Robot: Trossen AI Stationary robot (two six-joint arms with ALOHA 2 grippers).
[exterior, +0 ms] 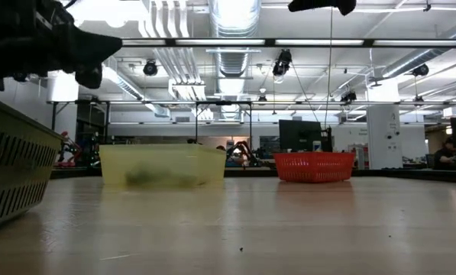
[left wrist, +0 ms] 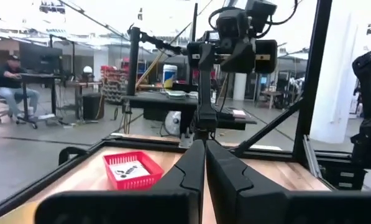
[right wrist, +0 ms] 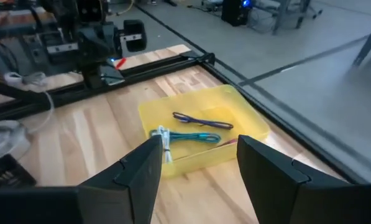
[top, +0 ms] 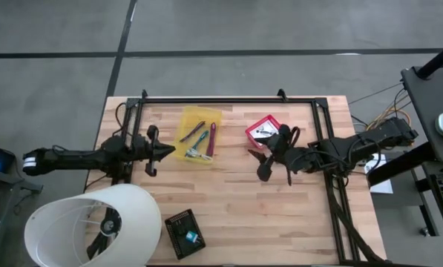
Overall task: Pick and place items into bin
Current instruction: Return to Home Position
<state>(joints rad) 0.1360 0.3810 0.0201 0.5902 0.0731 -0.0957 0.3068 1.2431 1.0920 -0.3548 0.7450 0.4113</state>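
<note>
Both of my arms hung above the table (top: 295,222) with nothing in hand. My left tool (left wrist: 205,149) was pressed shut and empty, just beside the yellow bin (top: 189,116). My right tool (right wrist: 199,142) stood about half open and empty, close to the red basket (top: 252,126).

The items were already away. The purple cord (right wrist: 204,121), a teal cable (right wrist: 194,138) and a magenta stick (top: 212,138) lay in the yellow bin. A white printed piece sat in the red basket, and the black basket (top: 175,219) near the front edge held something teal.

To go home well, I judged I should lift each arm first and then draw it back toward its own side. That would keep the fingers clear of the bin rims and the black frame rails. The right arm's trailing cables looked like the likeliest snag.

The table was pale wood planking, bare between the containers, with a big white shade (top: 80,222) over its left front corner. Beyond it lay a grey floor and a workshop with ceiling ducts, where a person (left wrist: 8,81) sat at a desk.
</note>
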